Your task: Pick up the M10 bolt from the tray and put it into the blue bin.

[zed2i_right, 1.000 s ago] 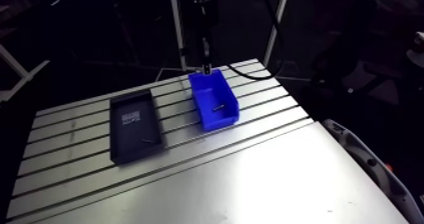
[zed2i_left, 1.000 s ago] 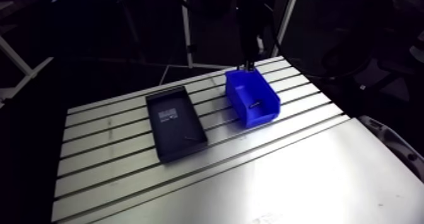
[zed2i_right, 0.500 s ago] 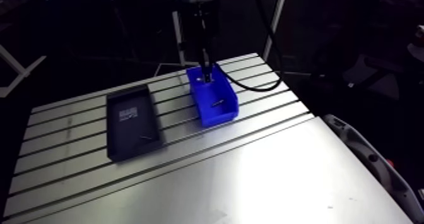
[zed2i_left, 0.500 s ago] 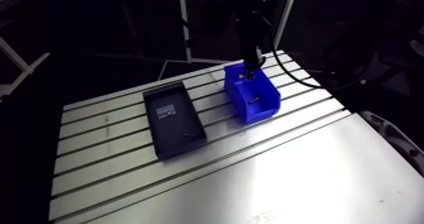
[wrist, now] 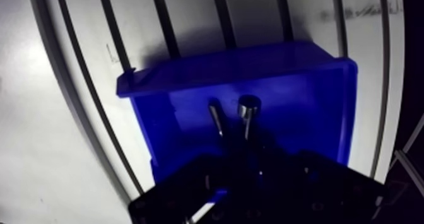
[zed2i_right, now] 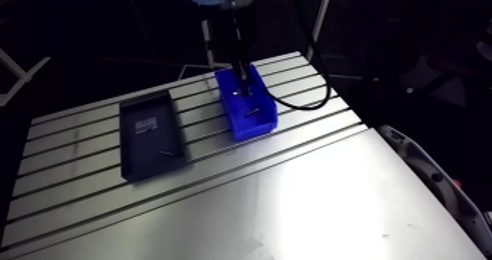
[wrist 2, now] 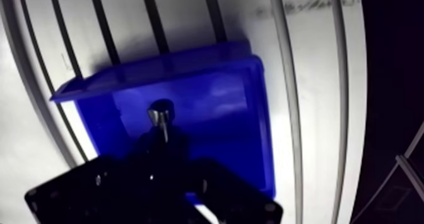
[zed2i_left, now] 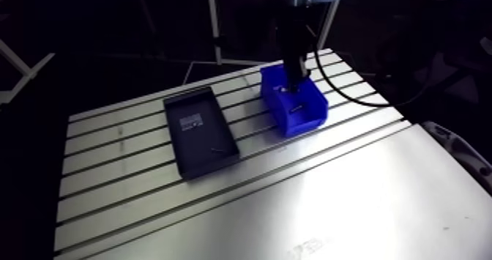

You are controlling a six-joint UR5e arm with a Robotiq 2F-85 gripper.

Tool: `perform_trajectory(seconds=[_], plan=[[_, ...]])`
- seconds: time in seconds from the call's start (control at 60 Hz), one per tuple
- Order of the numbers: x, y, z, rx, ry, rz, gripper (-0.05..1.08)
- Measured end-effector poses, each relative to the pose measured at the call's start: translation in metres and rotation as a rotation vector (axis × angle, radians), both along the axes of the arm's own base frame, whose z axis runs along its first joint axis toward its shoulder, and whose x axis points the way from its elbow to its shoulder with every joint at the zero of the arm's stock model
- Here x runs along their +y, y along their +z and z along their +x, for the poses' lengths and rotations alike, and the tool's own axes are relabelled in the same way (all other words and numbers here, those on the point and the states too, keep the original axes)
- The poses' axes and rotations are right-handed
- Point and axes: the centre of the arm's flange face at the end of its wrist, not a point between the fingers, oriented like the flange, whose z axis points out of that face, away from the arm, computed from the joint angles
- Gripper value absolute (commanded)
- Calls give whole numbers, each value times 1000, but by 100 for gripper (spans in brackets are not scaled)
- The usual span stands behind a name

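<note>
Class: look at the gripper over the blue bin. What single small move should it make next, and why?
Probably open the jaws and let go. The gripper appears to hold the M10 bolt by its shank, and the bolt's head hangs over the inside of the blue bin, beside another bolt lying on the bin floor. Released here, it should land inside.

One slotted table [zed2i_left: 351, 197], one black tray [zed2i_left: 192, 135], one blue bin [zed2i_left: 312, 110], two bolts [wrist: 249, 104] at the bin, and two small pieces in the tray.
</note>
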Motion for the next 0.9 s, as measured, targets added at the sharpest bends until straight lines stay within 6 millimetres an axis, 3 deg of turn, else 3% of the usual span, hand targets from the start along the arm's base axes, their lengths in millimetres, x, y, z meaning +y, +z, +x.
perform_trajectory(seconds=[0.9], plan=[[-2, -21, 3, -15, -18, 2, 93]])
